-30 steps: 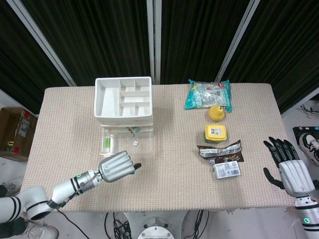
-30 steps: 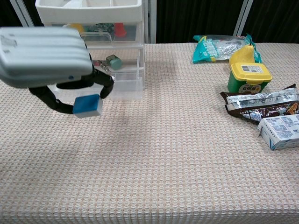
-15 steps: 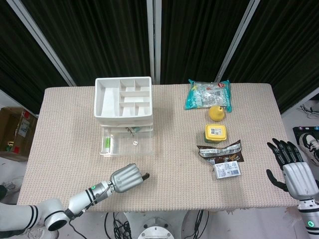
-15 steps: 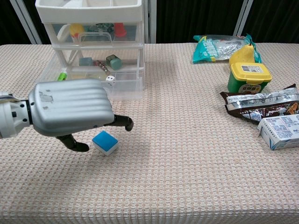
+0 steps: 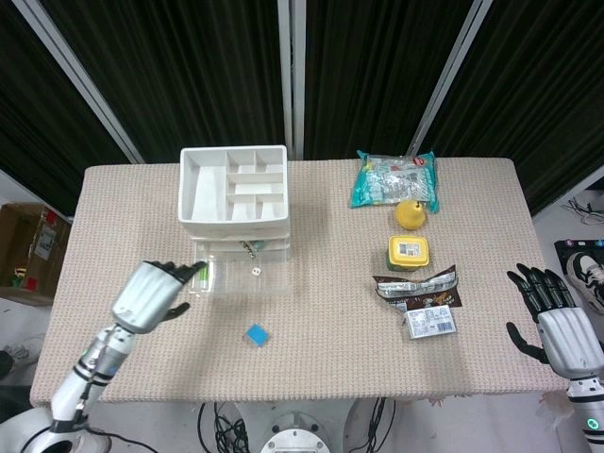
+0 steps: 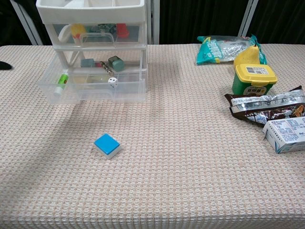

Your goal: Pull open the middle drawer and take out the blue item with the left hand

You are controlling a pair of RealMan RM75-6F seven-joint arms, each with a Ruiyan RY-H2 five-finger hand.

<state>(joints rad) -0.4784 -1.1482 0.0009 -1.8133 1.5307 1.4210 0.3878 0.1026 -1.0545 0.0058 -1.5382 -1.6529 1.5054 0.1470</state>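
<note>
The blue item [image 5: 257, 334] [image 6: 106, 144], a small flat block, lies on the table in front of the drawer unit. The white drawer unit [image 5: 233, 184] [image 6: 91, 24] stands at the back left, with its middle drawer [image 5: 241, 274] [image 6: 95, 86] pulled out; a green tube, a die and small bits lie inside. My left hand [image 5: 151, 294] hovers left of the open drawer, fingers spread, holding nothing; only a dark fingertip [image 6: 5, 65] shows at the chest view's left edge. My right hand [image 5: 554, 316] hangs open off the table's right edge.
At the right lie a teal snack bag [image 5: 394, 177] [image 6: 224, 47], a yellow fruit [image 5: 411, 214], a yellow-lidded green tub [image 5: 408, 252] [image 6: 253, 78], a brown wrapper [image 5: 418, 286] [image 6: 264, 106] and a white carton [image 5: 431, 323] [image 6: 286, 133]. The top drawer holds red and yellow things.
My left hand let go of the blue block, which now rests on the table, and drew back up and to the left beside the drawer. The right hand barely moved.
</note>
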